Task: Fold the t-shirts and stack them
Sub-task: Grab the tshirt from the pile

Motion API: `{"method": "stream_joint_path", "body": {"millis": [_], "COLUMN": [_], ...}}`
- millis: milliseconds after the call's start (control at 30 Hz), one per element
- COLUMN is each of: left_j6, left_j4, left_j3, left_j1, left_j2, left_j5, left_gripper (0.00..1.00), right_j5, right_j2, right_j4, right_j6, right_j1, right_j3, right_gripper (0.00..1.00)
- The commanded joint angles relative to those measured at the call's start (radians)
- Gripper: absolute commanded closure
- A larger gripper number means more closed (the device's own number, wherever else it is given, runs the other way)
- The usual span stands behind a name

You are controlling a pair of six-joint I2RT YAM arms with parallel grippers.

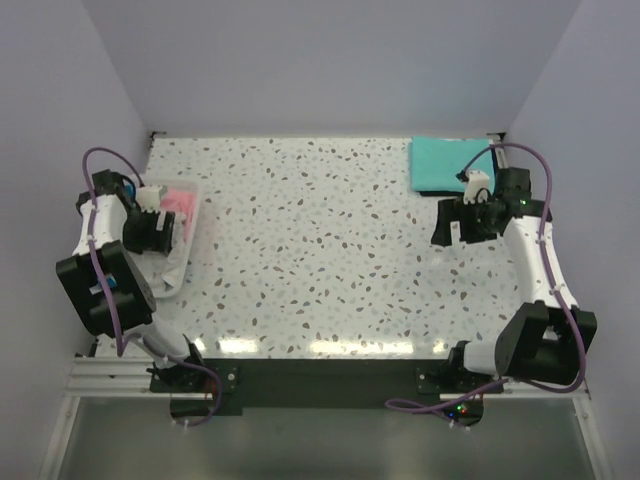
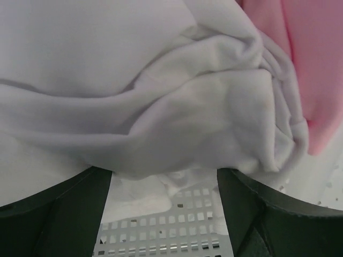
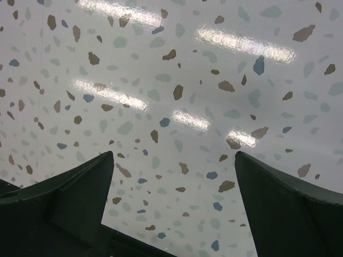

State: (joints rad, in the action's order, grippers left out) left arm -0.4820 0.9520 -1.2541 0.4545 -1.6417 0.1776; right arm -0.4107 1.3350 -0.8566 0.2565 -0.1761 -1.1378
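Left gripper [image 2: 163,179] wide over crumpled white cloth t-shirt [image 2: 187,107] in white plastic lattice basket [image 2: 177,238]; closing may also snag pink cloth t-shirt [image 2: 305,69]

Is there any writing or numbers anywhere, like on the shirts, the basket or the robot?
No text can be read anywhere.
White t-shirt, pink t-shirt, teal t-shirt: plain, no print.
Basket: no label showing.
Table: only coloured speckles.
Left arm, right arm: no marking clear enough to read.
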Motion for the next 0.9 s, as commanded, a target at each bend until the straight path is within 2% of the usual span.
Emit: {"method": "stream_joint_path", "body": {"millis": [0, 100, 133, 200, 233, 300, 533, 633, 767, 833, 867], "left_j6": [0.085, 0.106, 0.111, 0.120, 0.121, 0.125, 0.095, 0.085, 0.137, 0.190, 0.207], "left_j4": [-0.143, -0.179, -0.183, -0.187, -0.182, -0.176, -0.110, -0.064, -0.052, -0.039, -0.033], "left_j3": [-0.002, -0.031, -0.044, -0.071, -0.105, -0.139, -0.326, -0.438, -0.592, -0.732, -0.778], "left_j1": [-0.004, -0.004, -0.002, -0.004, -0.004, -0.004, -0.010, -0.049, -0.212, -0.275, -0.342], "left_j2": [-0.009, 0.008, 0.011, 0.016, 0.019, 0.034, 0.152, 0.190, 0.206, 0.185, 0.157], "left_j5": [-0.073, -0.061, -0.053, -0.027, -0.020, -0.001, 0.163, 0.215, 0.246, 0.257, 0.257], "left_gripper": [0.19, 0.35, 0.49, 0.63, 0.81, 1.00, 1.00, 1.00, 1.00, 1.00, 1.00], "right_j5": [-0.002, 0.000, 0.001, 0.006, 0.007, 0.012, 0.009, 0.006, 0.001, -0.008, -0.008], "right_j2": [-0.031, -0.042, -0.051, -0.060, -0.068, -0.076, -0.123, -0.146, -0.165, -0.168, -0.171], "right_j4": [0.022, 0.018, 0.018, 0.016, 0.014, 0.005, -0.015, -0.025, -0.039, -0.047, -0.055], "right_j6": [-0.003, -0.005, -0.003, 0.000, 0.001, 0.006, 0.018, 0.024, 0.032, 0.035, 0.036], "right_j1": [0.001, 0.001, 0.001, 0.001, 0.001, 0.001, 0.001, 0.001, 0.001, 0.001, 0.001], "right_j3": [0.012, 0.016, 0.018, 0.019, 0.019, 0.018, 0.018, 0.015, 0.004, -0.010, -0.014], "right_gripper": [0.01, 0.01, 0.01, 0.01, 0.01, 0.01, 0.01, 0.01, 0.01, 0.01, 0.01]}}
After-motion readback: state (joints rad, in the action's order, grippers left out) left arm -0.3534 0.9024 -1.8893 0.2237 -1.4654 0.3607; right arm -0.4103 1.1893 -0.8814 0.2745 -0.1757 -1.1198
